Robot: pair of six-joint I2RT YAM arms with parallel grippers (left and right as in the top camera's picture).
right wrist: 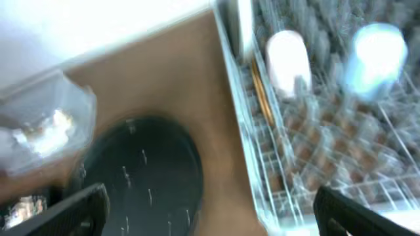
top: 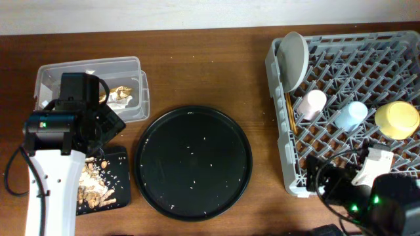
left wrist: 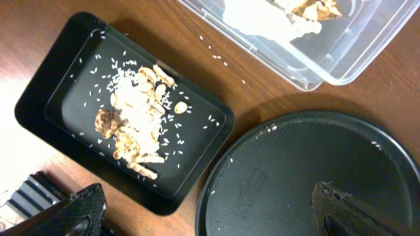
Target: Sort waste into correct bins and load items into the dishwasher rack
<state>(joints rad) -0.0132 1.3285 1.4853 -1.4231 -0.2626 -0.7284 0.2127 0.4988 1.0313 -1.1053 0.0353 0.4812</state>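
Observation:
The dishwasher rack [top: 298, 167] on the right holds a grey plate [top: 293, 58] on edge, chopsticks [top: 289, 113], a pink cup [top: 312, 103], a blue cup [top: 351, 113] and a yellow bowl [top: 397, 119]. The clear tub [top: 79, 67] at top left contains a gold wrapper [left wrist: 315, 8] and white tissue [left wrist: 262, 19]. Food scraps with rice [left wrist: 138, 115] lie in the small black tray [left wrist: 59, 78]. My left gripper [left wrist: 213, 219] hangs open and empty over the gap between that tray and the round tray. My right gripper [right wrist: 213, 213] is open and empty beside the rack's near left corner; its view is blurred.
A large round black tray [top: 193, 160] dotted with rice grains sits mid-table between the bins and the rack. Loose rice lies on the wood near the clear tub [left wrist: 341, 59]. The left arm [top: 65, 124] covers part of the tub; the right arm [top: 357, 193] overlaps the rack's front edge.

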